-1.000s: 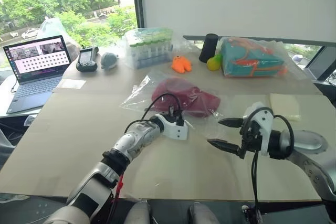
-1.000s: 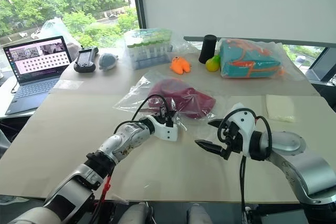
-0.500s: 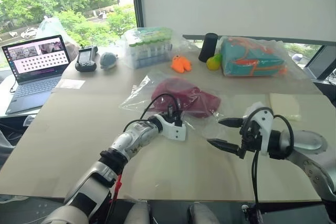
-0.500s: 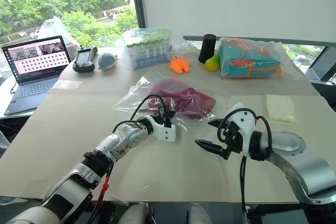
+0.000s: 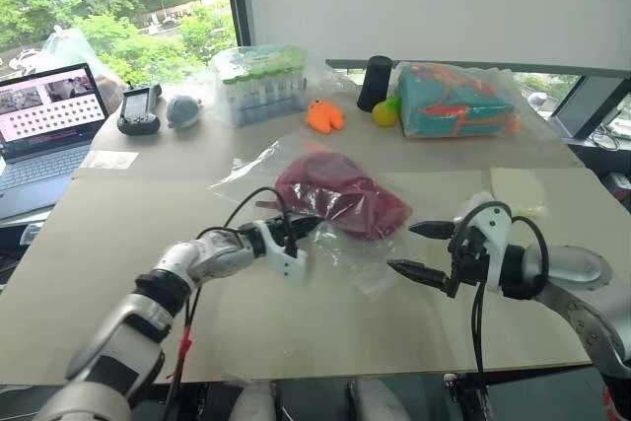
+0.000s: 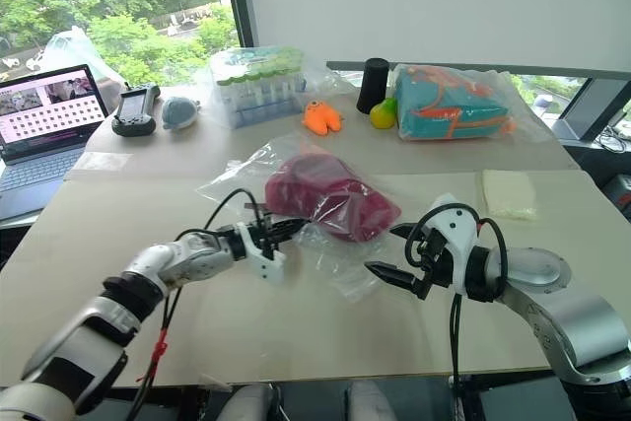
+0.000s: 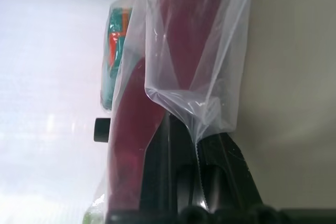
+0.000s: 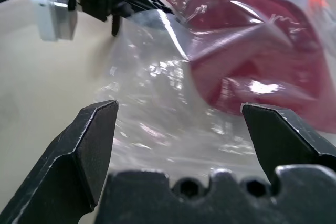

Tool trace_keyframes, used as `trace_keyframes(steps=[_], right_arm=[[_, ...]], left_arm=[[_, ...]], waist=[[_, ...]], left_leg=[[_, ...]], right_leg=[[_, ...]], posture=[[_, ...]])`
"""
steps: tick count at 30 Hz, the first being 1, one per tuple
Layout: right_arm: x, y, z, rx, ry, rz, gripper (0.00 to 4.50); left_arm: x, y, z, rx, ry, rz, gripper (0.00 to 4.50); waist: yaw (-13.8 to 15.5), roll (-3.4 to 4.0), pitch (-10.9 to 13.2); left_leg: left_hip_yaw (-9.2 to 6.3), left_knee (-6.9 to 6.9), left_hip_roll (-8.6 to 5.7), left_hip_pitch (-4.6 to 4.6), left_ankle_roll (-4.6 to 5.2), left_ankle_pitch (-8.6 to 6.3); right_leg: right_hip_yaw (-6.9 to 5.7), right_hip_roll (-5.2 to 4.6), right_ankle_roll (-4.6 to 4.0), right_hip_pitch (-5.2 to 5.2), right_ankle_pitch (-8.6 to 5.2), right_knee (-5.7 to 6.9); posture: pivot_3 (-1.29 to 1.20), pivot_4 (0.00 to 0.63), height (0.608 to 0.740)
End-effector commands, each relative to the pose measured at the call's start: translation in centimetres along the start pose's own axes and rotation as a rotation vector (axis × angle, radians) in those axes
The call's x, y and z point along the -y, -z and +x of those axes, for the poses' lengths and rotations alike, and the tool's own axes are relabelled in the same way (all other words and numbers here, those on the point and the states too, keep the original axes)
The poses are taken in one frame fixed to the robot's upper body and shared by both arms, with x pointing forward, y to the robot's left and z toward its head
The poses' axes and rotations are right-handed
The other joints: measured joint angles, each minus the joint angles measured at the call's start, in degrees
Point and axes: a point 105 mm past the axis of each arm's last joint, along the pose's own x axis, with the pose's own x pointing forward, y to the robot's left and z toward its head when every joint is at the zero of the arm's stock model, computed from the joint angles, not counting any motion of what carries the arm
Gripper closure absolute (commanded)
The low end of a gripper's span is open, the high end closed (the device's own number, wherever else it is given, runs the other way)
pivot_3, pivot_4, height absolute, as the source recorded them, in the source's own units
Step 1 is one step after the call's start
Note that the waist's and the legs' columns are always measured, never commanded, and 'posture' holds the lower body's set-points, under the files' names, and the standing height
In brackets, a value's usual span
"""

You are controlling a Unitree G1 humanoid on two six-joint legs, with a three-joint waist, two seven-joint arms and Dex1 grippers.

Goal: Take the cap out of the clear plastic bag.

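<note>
The bag is thin, crinkly film: very light, limp and slick, so it will probably fold and slide rather than hold a shape, and a pinch on a bunched edge looks safer than one on a flat panel. The cap inside is soft maroon fabric, light, with a stiffer curved brim; the brim or a fold of the crown looks like the best place to take hold once the mouth of the bag is spread.

Bag and cap lie near the middle of the table, well away from its edges, the cap in the far half of the bag and loose film spilling toward the near edge.

The left gripper is closed on a gathered edge of the bag at the cap's left side; in its wrist view film wraps over the pinched fingertips, and the cap sits just beyond them. The right gripper hangs with jaws spread wide and empty, just off the bag's near right corner, the cap ahead of its opening but not between the fingers.
</note>
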Motion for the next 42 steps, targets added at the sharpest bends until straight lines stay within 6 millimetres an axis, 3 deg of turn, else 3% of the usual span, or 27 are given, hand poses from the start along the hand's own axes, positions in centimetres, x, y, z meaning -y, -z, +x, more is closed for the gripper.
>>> trace_keyframes(steps=[1, 6, 11, 17, 23, 27, 31, 36, 37, 42], right_arm=[[0.1, -1.1, -0.3, 0.035, 0.015, -0.036, 0.0], [0.2, -1.1, -0.2, 0.037, 0.022, -0.034, 0.0], [0.1, -0.9, -0.2, 0.036, 0.031, -0.031, 0.0], [-0.2, -0.8, -0.3, 0.037, 0.042, -0.022, 0.0], [-0.2, -0.7, -0.5, 0.032, 0.058, -0.019, 0.0], [-0.3, -0.6, -0.5, 0.032, 0.064, -0.017, 0.0], [-0.3, -0.6, -0.5, 0.03, 0.069, -0.018, 0.0], [-0.2, -0.5, -0.3, 0.029, 0.06, -0.019, 0.0], [-0.2, -0.6, -0.2, 0.029, 0.054, -0.019, 0.0], [0.0, -0.6, 0.0, 0.03, 0.039, -0.022, 0.0]], left_arm=[[-0.1, 1.5, -3.6, 0.028, 0.029, 0.048, 4.47], [-1.4, 2.8, -6.0, 0.048, -0.003, 0.093, 4.47], [-0.7, 3.6, -6.9, 0.118, 0.05, 0.294, 4.47], [-0.2, 5.9, -6.2, 0.111, 0.118, 0.651, 4.47], [-0.5, 4.8, -5.1, 0.242, 0.071, 0.738, 4.47], [-1.5, 5.3, -4.2, 0.168, 0.034, 0.719, 4.47], [-1.5, 5.7, -4.2, 0.111, 0.046, 0.658, 3.4], [-1.8, 6.5, -4.9, 0.016, 0.033, 0.599, 1.5], [-1.7, 6.8, -5.3, -0.014, 0.035, 0.566, 1.29], [-1.5, 6.9, -7.0, -0.081, 0.021, 0.392, 1.29]], waist=[[-0.27, -0.18, 0.17], [0.17, -0.43, 0.38], [1.96, -0.62, 0.48], [3.14, -0.66, 0.5], [2.91, -0.67, 0.5], [3.03, -0.7, 0.52], [3.03, -0.79, 0.57], [2.9, -0.82, 0.59], [2.85, -0.82, 0.59], [2.61, -0.82, 0.59]], left_leg=[[0.0, 0.0, 0.0, 0.0, 0.0, 0.0], [0.01, 0.0, -0.04, -0.27, -0.01, 0.0], [0.0, 0.12, -0.15, -1.07, -0.01, 0.0], [0.01, 0.14, -0.21, -1.07, -0.05, -0.02], [0.01, 0.16, -0.18, -1.04, -0.07, -0.02], [0.01, 0.16, -0.2, -1.09, -0.07, -0.02], [0.01, 0.16, -0.19, -1.12, -0.07, -0.02], [0.01, 0.16, -0.19, -1.12, -0.07, -0.02], [0.01, 0.16, -0.19, -1.11, -0.07, -0.02], [0.01, 0.16, -0.18, -1.09, -0.07, -0.02]], right_leg=[[0.0, 0.0, 0.0, -0.01, 0.0, -0.01], [-0.03, -0.05, 0.02, -0.26, 0.01, -0.01], [-0.04, -0.09, 0.03, -1.03, 0.16, 0.04], [-0.06, -0.09, 0.17, -1.04, 0.08, 0.05], [-0.05, -0.06, 0.17, -1.05, 0.08, 0.12], [-0.05, -0.08, 0.16, -1.06, 0.09, 0.1], [-0.05, -0.08, 0.14, -1.08, 0.1, 0.09], [-0.04, -0.08, 0.03, -1.08, 0.16, 0.1], [-0.04, -0.08, -0.04, -1.08, 0.21, 0.1], [-0.04, -0.07, -0.27, -1.08, 0.34, 0.12]], posture=[[0.0, 0.15, 0.74], [0.0, 0.15, 0.74], [0.0, 0.15, 0.74], [0.0, 0.15, 0.74], [0.0, 0.15, 0.74], [0.0, 0.15, 0.74], [0.0, 0.15, 0.74], [0.0, 0.15, 0.74], [0.0, 0.15, 0.74], [0.0, 0.15, 0.74]])
